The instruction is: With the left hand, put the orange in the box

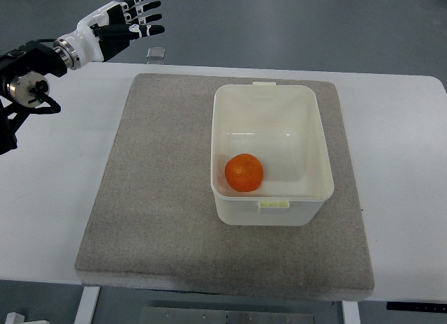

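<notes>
The left hand is seen at the upper left, raised beyond the far edge of the bench, with its arm entering from the left edge. The fingers are spread apart and extended; nothing is held.

To the right of the hand and nearer the camera, a grey mat is laid on the bench. A small metallic object lies just right of the hand, beyond the mat's far edge; its nature cannot be determined.

Further right, well apart from the hand, the box is placed on the mat. It is white, open-topped and upright. The orange is located inside the box, resting on the floor at the near-left corner, close to or touching the near wall.

The right hand is not in view.

Task status, as judged from this arrangement: placement is complete, since the orange is contained in the box and the hand is clear of both. No further handling appears to be required; at most, the arm remains to be returned to rest.
</notes>
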Controlling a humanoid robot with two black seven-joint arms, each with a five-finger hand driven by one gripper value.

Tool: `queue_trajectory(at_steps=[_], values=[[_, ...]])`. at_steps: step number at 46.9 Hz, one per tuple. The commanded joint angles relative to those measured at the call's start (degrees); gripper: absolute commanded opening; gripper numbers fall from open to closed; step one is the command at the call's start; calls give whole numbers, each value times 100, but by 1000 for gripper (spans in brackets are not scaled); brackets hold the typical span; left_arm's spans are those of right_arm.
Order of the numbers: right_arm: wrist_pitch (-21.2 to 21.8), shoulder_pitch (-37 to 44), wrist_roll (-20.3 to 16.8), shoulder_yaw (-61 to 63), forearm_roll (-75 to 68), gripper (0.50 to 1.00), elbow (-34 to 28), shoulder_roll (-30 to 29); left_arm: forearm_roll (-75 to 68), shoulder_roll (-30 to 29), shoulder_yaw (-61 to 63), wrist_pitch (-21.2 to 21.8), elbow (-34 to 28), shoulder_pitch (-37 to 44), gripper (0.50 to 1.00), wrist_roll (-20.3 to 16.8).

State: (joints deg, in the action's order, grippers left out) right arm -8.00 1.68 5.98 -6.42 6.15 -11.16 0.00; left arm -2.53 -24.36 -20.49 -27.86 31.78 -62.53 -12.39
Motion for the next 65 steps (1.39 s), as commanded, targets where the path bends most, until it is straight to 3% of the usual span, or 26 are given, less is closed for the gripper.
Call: queue_trajectory(at_steps=[1, 5, 12, 31, 65], values=[[0, -1, 0, 0, 0, 944, 0, 0, 691, 10, -104, -71, -13, 197, 994, 9], [0, -1, 0, 0, 0, 944, 0, 0, 1157, 27, -140, -80, -13, 303, 994, 149], [0, -1, 0, 0, 0, 944, 0, 0, 1588, 36, -262, -53, -119, 338, 994, 781], [0, -1, 0, 0, 0, 944, 0, 0, 2354, 36, -992, -53, -84, 698, 994, 1467], [-61, -1, 8, -62, 88, 944, -9, 0, 2310, 36, -992, -71, -128, 830, 994, 1511]])
